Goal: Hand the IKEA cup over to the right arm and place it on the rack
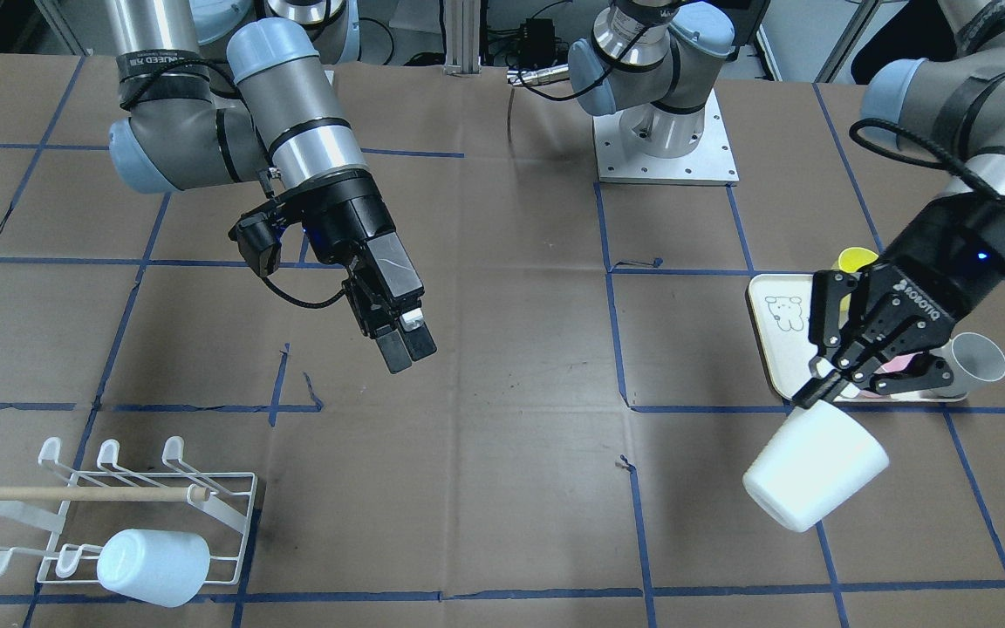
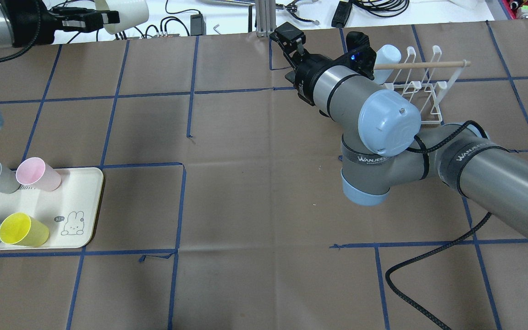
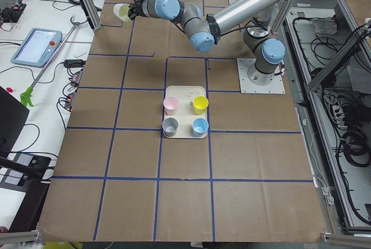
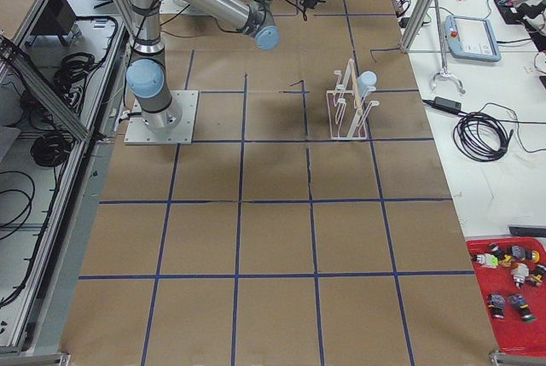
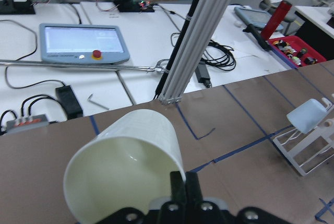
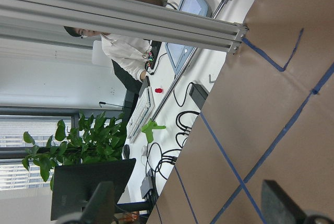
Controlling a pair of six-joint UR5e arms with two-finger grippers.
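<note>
Left tool (image 1: 821, 392) clamped on the rim of the white cup (image 1: 816, 471) above the bench (image 1: 502, 488); right tool (image 1: 408, 349) hangs empty, jaws apart

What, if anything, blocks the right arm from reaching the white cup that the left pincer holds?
Probably nothing, so yes: the white cup hangs from the left pincer, gripped at its rim, body free. No object shows between it and the open right pincer.
</note>
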